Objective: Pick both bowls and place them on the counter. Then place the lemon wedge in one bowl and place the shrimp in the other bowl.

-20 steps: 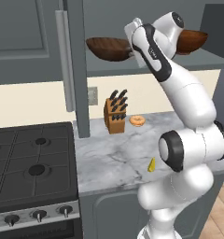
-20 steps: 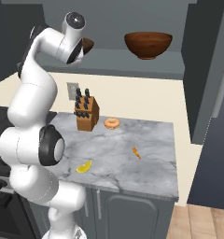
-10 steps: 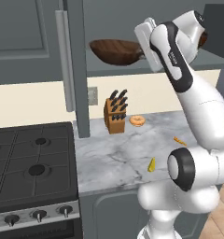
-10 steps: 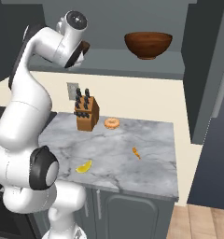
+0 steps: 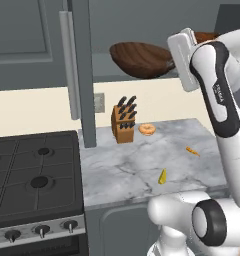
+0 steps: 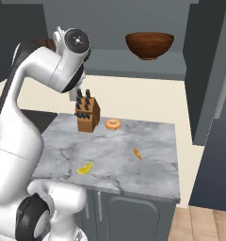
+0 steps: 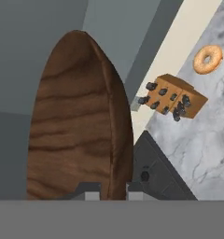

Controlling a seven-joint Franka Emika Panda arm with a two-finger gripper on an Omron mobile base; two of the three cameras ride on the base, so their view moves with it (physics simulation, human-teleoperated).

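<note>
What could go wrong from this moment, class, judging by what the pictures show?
1. The tool pinches only the rim of the wide bowl, held high above the counter; it might slip or tilt.
2. Lowering it could knock the knife block or land on the shrimp or lemon wedge.

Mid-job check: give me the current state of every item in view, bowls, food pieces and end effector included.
wide dark bowl: gripped at its rim, held in the air above the counter
end effector: shut on the wide dark bowl's rim
reddish-brown bowl: upright on the shelf, not picked
shrimp: lying on the counter away from the knife block
lemon wedge: lying on the counter, near the front edge
</note>
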